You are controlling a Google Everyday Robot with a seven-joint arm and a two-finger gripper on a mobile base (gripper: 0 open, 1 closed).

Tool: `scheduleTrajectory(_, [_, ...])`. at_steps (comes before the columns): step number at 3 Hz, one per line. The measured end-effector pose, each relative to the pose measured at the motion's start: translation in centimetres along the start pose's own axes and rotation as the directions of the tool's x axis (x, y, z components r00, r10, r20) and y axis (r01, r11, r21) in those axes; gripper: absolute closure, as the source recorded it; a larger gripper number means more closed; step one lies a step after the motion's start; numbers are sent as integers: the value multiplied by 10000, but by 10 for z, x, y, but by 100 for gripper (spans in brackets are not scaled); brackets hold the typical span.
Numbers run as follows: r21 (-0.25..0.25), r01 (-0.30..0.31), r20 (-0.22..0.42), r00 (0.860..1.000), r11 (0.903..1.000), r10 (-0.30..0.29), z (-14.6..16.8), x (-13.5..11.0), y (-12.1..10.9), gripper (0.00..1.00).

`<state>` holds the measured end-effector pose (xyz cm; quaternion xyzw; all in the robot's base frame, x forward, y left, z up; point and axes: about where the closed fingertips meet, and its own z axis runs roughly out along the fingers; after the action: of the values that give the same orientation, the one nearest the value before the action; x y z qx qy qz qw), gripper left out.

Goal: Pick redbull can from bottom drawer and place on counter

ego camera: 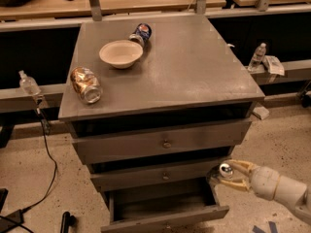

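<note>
My gripper [228, 175] comes in from the lower right and is shut on the redbull can [221, 172], of which I see mostly the shiny silver top. It holds the can just above the right rear corner of the open bottom drawer [165, 213], in front of the middle drawer's right end. The drawer's inside looks dark and bare. The counter [194, 67] is well above the gripper.
On the counter lie a gold-brown can [86, 84] on its side at the front left, a cream bowl [121, 53] and a blue can [141, 33] behind it. Plastic bottles stand on rails at the left [29, 85] and right [257, 56]. A cable [46, 144] trails on the floor.
</note>
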<state>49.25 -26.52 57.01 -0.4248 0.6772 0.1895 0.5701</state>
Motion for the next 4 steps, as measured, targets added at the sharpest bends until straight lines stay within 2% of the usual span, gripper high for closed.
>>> scheduleTrajectory(1, [-505, 480, -233, 9985, 9976, -492, -14, -49, -18, 100])
scheduleTrajectory(2, [-1147, 716, 92, 9974, 9908, -710, -27, -105, -32, 100])
scheduleTrajectory(3, [-1376, 934, 383, 9953, 9861, -889, -36, -138, -38, 100])
scheduleTrajectory(4, [-1376, 1205, 612, 9917, 9831, -1130, -40, -179, -53, 100])
